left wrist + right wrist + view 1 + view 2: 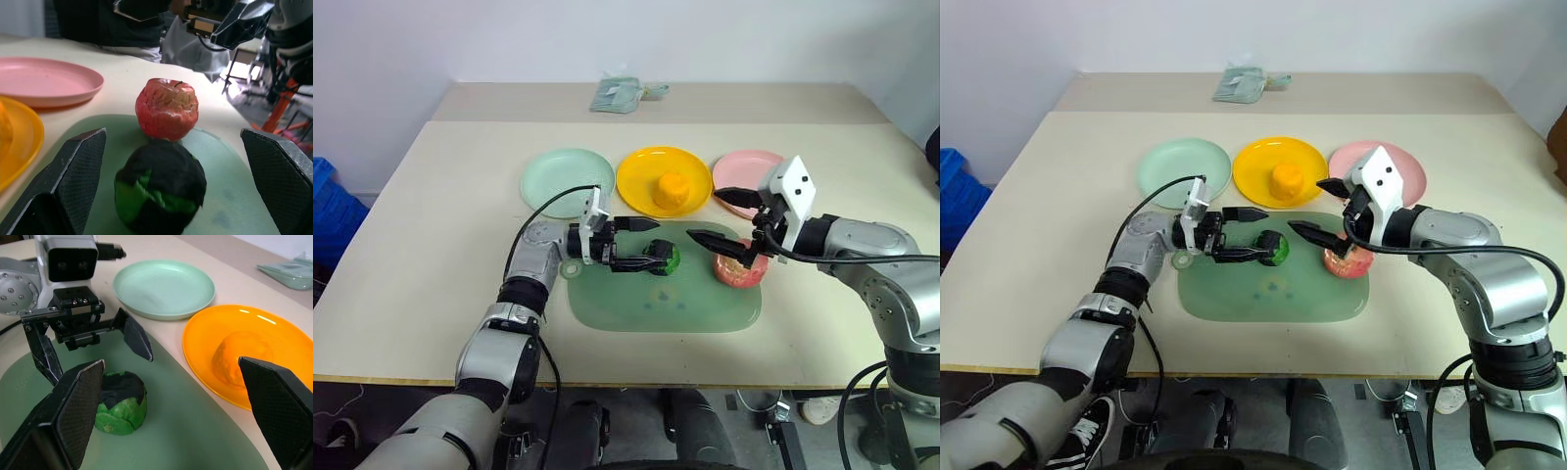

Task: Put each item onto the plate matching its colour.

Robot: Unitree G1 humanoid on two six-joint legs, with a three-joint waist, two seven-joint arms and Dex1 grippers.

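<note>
On the table point(431, 245) stand three plates: mint plate point(556, 176), yellow plate point(651, 174) carrying the one orange item point(674, 188), pink plate point(744, 168) bare. Two items lie on the green mat point(636, 308): green ball point(664, 258), red apple point(740, 268). Left gripper point(646, 245) and right gripper point(722, 217) both gape, grasping nothing.

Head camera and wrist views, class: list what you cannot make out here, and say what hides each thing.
- Red apple: in the left eye view its top is covered by the right tool.
- Green ball: in the right eye view its near side is hidden by the left tool.
- Pale green cloth bundle: too small to make out details.
- Pink plate: cut off by the left wrist view's edge.
</note>
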